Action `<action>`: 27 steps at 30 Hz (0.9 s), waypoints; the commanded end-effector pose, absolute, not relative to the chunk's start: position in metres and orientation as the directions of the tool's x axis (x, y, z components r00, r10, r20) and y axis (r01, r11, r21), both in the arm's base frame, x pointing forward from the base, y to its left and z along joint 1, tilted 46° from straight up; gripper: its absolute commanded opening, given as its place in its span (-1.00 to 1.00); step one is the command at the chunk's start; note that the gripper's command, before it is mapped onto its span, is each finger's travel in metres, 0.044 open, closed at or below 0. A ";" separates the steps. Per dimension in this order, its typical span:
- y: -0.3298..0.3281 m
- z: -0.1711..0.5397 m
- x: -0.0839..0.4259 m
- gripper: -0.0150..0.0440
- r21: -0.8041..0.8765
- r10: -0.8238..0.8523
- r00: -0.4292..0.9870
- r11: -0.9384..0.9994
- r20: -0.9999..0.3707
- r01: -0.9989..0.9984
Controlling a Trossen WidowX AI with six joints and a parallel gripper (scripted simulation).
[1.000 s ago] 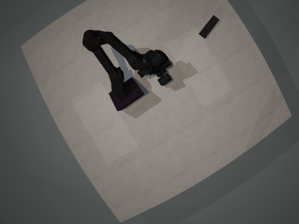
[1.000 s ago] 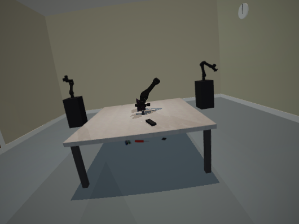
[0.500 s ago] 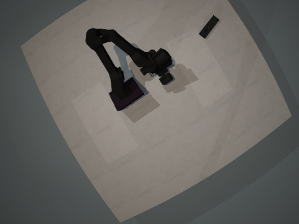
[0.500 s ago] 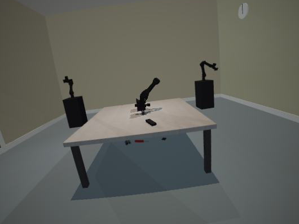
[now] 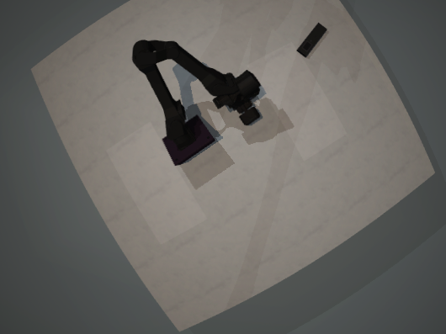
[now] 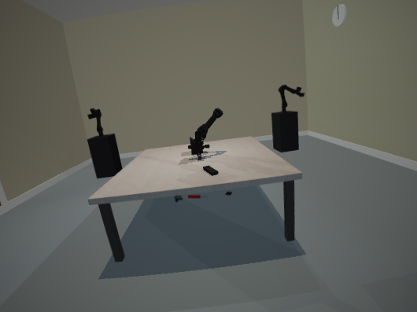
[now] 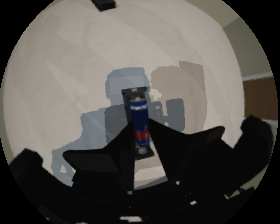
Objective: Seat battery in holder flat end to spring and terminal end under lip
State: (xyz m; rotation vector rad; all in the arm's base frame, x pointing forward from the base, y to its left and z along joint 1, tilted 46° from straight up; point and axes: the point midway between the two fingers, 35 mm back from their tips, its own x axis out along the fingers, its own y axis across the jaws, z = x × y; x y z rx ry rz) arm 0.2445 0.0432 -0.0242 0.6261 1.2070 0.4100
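Note:
The blue battery (image 7: 139, 114) with a red band is in the middle of the wrist view. It lies lengthwise over the dark holder (image 7: 127, 104), whose end walls show beyond both battery ends. Its upper end is near the holder's far wall. A strip of the holder shows on the left side; the right side is mostly covered. My gripper (image 7: 140, 122) is shut on the battery, with one fingertip on each side. Whether the battery is fully down, and how it meets the spring and the lip, cannot be told. In the top and exterior views the battery cannot be made out.
A black oblong box (image 5: 311, 39) (image 6: 210, 170) (image 7: 104, 4) lies on the table (image 5: 261, 213) (image 6: 157, 179), away from the arm. A red item (image 6: 193, 196) and small dark items show below the table edge. Two other arms stand on black pedestals (image 6: 105, 156) (image 6: 285, 131) beyond the table.

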 end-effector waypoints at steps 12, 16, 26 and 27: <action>0.045 -0.029 0.242 -0.29 0.634 0.614 0.214 0.773 -0.760 0.032; 0.046 -0.029 0.242 -0.29 0.633 0.618 0.191 0.773 -0.763 0.029; 0.047 -0.029 0.243 -0.29 0.633 0.625 0.134 0.774 -0.769 0.022; 0.047 -0.029 0.243 -0.29 0.633 0.626 0.128 0.774 -0.769 0.022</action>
